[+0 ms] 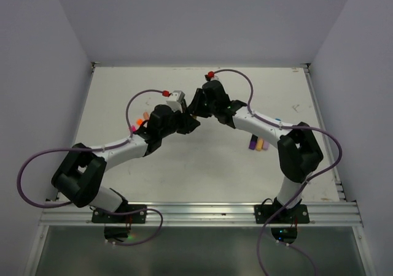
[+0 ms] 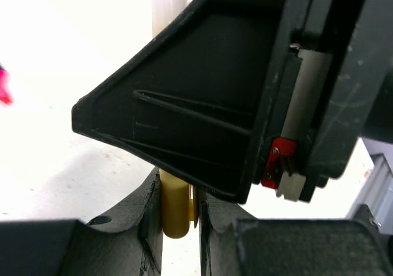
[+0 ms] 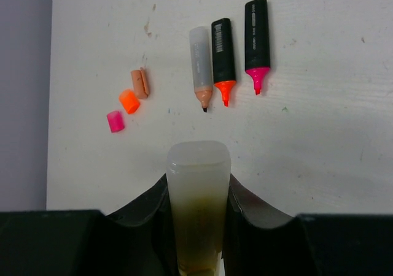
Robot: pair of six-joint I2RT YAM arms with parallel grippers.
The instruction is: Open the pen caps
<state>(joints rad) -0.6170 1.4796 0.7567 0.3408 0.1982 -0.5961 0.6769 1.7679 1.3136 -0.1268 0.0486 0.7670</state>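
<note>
My left gripper [image 2: 179, 197] is shut on a stubby yellow pen cap [image 2: 174, 211], which stands upright between its fingers. My right gripper [image 3: 198, 193] is shut on a translucent highlighter body [image 3: 198, 178] with yellowish ink inside. In the top view the two grippers meet nose to nose at mid-table, left gripper [image 1: 186, 121] and right gripper [image 1: 198, 107]. The right gripper's black housing [image 2: 209, 104] fills the left wrist view. It hides where cap and body meet. The body's pale end [image 2: 169, 6] shows above the housing.
Loose peach cap [image 3: 140, 83], orange cap [image 3: 129, 101] and pink cap [image 3: 115, 121] lie on the white table [image 3: 319, 153]. Beside them lie uncapped highlighters: a clear one with a peach tip [image 3: 200, 64], a black-orange one [image 3: 223, 54] and a black-pink one [image 3: 256, 40]. More pens [image 1: 259, 144] lie under the right arm.
</note>
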